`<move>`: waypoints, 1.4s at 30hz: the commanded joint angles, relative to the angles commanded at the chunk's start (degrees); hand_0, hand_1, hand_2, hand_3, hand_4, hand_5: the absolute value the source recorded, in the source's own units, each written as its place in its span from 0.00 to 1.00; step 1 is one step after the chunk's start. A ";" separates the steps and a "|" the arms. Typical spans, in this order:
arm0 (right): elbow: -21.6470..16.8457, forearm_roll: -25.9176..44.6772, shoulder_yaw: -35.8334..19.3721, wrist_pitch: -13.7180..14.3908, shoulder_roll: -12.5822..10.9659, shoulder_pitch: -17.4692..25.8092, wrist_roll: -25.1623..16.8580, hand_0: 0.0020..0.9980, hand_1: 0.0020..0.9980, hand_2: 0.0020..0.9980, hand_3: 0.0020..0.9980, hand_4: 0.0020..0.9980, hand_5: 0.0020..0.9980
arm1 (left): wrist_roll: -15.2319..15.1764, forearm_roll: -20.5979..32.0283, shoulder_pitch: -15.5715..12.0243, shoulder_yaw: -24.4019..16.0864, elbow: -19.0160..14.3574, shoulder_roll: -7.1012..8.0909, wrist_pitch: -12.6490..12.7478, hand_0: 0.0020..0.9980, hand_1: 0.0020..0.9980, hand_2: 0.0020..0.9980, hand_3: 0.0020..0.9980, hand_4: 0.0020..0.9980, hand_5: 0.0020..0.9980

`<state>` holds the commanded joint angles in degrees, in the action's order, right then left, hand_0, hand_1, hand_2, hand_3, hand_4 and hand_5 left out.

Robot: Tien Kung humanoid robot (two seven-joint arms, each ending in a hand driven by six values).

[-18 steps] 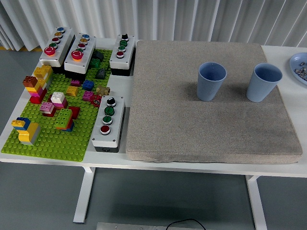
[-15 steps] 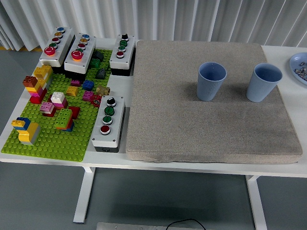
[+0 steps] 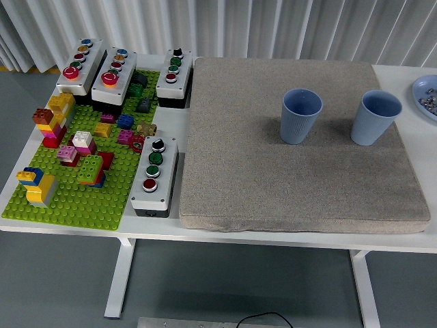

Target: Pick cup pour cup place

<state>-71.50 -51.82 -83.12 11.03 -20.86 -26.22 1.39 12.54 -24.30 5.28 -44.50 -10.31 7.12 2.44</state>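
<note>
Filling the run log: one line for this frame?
stage: pre-grasp | arms: not in view | left cup: upright on grey mat | right cup: upright on mat, apart

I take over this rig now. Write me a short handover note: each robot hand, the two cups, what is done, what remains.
Robot hands: neither the left nor the right is in view.
Cups: two blue cups stand upright and apart on the grey mat, the left cup near the middle, the right cup toward the mat's right edge.
Done: nothing visible; no cup is held.
Left: pick one cup, pour into the other, place it back.
Contents of the cups cannot be told.
</note>
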 joint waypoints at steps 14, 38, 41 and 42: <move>-1.97 -7.09 -0.89 -8.11 -3.52 5.99 3.42 0.91 0.86 0.94 0.93 0.85 0.35 | 0.25 -0.59 -0.21 0.35 0.00 0.15 -0.27 0.72 0.80 0.84 0.67 0.51 0.90; 0.44 -8.90 -2.28 -9.57 1.25 9.74 3.79 0.92 0.87 0.95 0.93 0.87 0.34 | 0.29 -0.81 0.54 1.15 0.00 -0.60 -0.52 0.73 0.80 0.84 0.67 0.51 0.89; 0.88 -9.41 -2.14 -9.65 2.02 9.69 3.48 0.91 0.87 0.96 0.92 0.87 0.34 | 0.35 -0.98 0.61 1.20 0.00 -0.67 -0.55 0.73 0.80 0.84 0.67 0.51 0.89; 1.05 -9.46 -2.06 -9.70 2.18 9.71 3.37 0.91 0.87 0.96 0.92 0.87 0.34 | 0.36 -0.98 0.62 1.21 0.00 -0.68 -0.55 0.73 0.80 0.84 0.67 0.51 0.89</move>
<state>-70.45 -61.28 -85.18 1.34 -18.68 -16.51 4.75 12.90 -25.28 5.90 -43.28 -10.31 6.44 1.89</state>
